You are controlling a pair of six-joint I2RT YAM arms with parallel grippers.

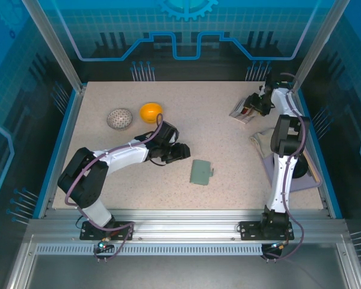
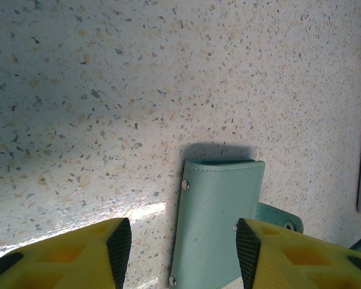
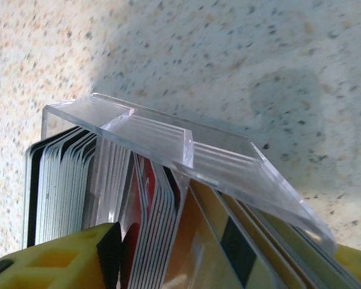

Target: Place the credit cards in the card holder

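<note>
card holder [image 2: 216, 223] cut off below | credit cards [image 3: 150, 229] behind clear rack [image 3: 168, 141]

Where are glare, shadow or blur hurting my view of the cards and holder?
Left wrist: a glare streak on the table left of the card holder, which is sharp, with a shadow beyond its far edge. Right wrist: highlights whiten the clear stand over the credit cards. Top external: even light, cards small.

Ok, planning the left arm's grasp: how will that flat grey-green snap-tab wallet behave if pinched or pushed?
Flat on the speckled table, the wallet probably slides, not tips. It looks thin and soft, so likely light and bendy. Its snap tab appears unfastened, so it may flop open when lifted.
</note>
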